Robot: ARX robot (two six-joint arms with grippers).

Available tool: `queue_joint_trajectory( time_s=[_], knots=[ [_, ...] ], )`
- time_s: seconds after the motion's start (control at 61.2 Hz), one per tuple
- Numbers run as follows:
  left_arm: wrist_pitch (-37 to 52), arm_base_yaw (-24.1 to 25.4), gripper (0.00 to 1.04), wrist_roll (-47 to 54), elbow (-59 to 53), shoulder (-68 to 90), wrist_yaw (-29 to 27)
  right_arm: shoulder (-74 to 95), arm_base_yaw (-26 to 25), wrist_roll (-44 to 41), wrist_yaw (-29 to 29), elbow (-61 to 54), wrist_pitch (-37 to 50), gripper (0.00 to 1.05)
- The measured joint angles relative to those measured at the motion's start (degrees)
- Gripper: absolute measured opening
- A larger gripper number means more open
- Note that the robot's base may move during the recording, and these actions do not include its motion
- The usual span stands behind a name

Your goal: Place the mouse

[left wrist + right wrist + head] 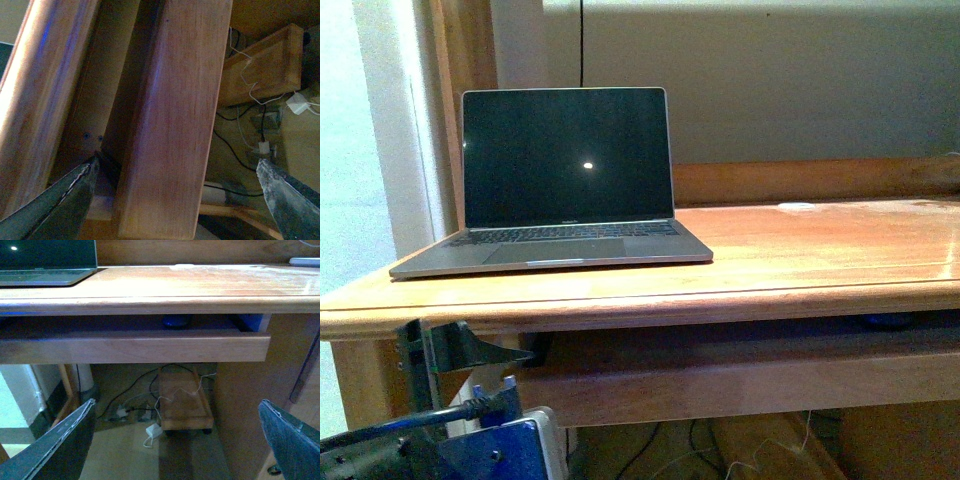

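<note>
We judge the task barely begun. The small dark rounded mouse (pixel 176 321) sits in the shadowed gap between the warm brown wooden desk top (pixel 200 285) and the pull-out wooden tray (pixel 135 347) beneath it. Only its domed top shows over the tray's front board (it looks bluish in this light).

Neither arm has it. Our right gripper (pixel 176 405) hangs low in front of the tray, fingers spread wide with nothing between them. Our left gripper (pixel 176 165) is likewise spread and empty, close under the desk's edge.

The silver-grey laptop with a dark screen (pixel 560 190) stands open on the desk's left part, with bare wood to its right. As we see it, everything remains: reach the mouse, grip it, lift it out and set it down, probably on the desk.
</note>
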Motion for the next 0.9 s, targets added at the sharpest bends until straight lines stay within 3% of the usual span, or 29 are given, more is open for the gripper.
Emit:
queue_joint_trajectory(
  time_s=[0.409,0.474,0.621,0.785,0.899],
  knots=[
    [-0.5,-1.9,0.97,1.4,10.6,11.1,-1.9,0.0,0.0,0.0,0.1,0.0,0.0,0.97],
    [-4.9,-2.5,0.97,0.5,10.6,9.5,-3.6,0.0,0.0,0.0,0.0,0.0,0.0,0.97],
    [-25.7,-3.9,0.97,-4.5,9.6,1.5,-4.4,0.0,0.0,0.0,0.0,0.0,0.0,0.97],
    [-44.7,-4.4,0.97,-10.4,6.7,-8.9,2.0,0.0,0.0,0.0,0.0,0.0,0.0,0.97],
    [-51.2,-4.9,0.97,-15.8,3.0,-15.4,7.0,0.0,0.0,0.0,0.0,0.0,0.0,0.97]
  ],
)
